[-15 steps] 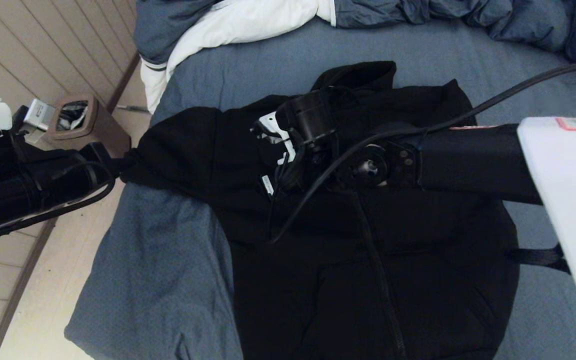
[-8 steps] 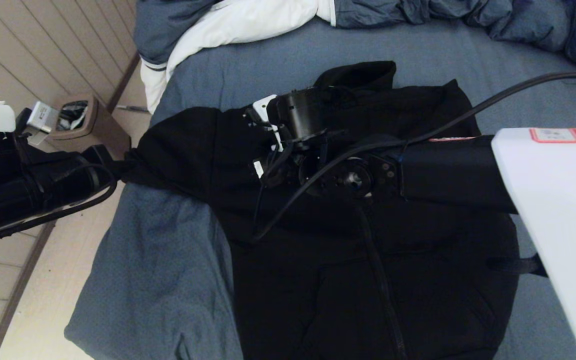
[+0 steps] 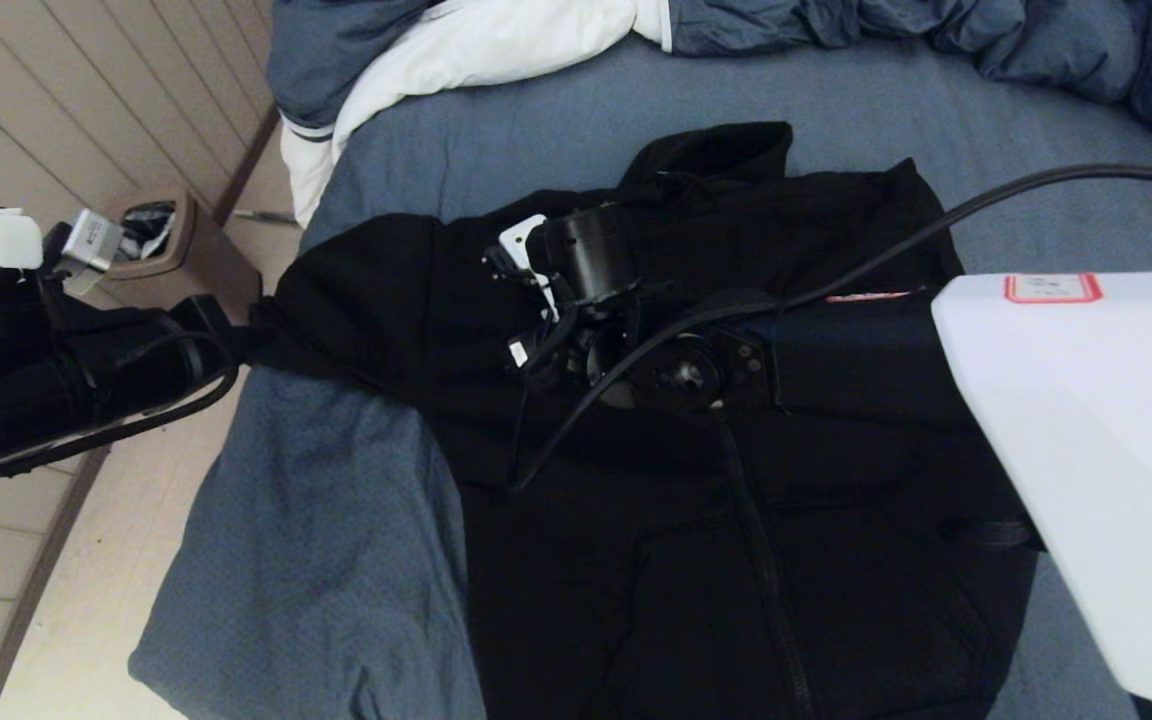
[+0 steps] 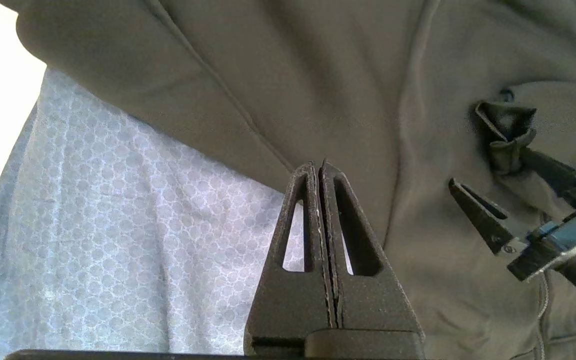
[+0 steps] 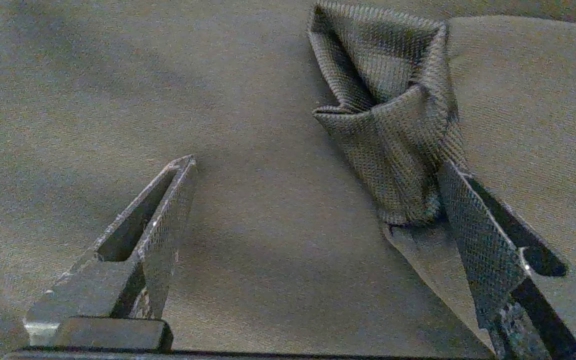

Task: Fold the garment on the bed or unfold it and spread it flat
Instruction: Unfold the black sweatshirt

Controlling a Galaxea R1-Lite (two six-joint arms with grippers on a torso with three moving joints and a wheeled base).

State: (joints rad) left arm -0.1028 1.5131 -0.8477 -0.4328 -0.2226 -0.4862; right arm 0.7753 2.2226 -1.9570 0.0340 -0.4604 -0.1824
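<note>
The garment, a black zip-up hoodie, lies front up on the bed, hood toward the far side. Its left part is drawn to a point at the bed's left edge. There my left gripper is shut, its tips at the cloth's folded edge. My right wrist hovers over the chest. In the right wrist view my right gripper is open just above the flat cloth. A small raised fold of fabric stands against one finger. The left wrist view shows the same open right gripper.
A blue-grey duvet with white lining is bunched along the far side of the bed. A brown waste bin stands on the wooden floor left of the bed. A black cable runs over the garment to my right arm.
My right arm has shifted left over the garment and its wrist has turned. The left arm and the garment have stayed where they were.
</note>
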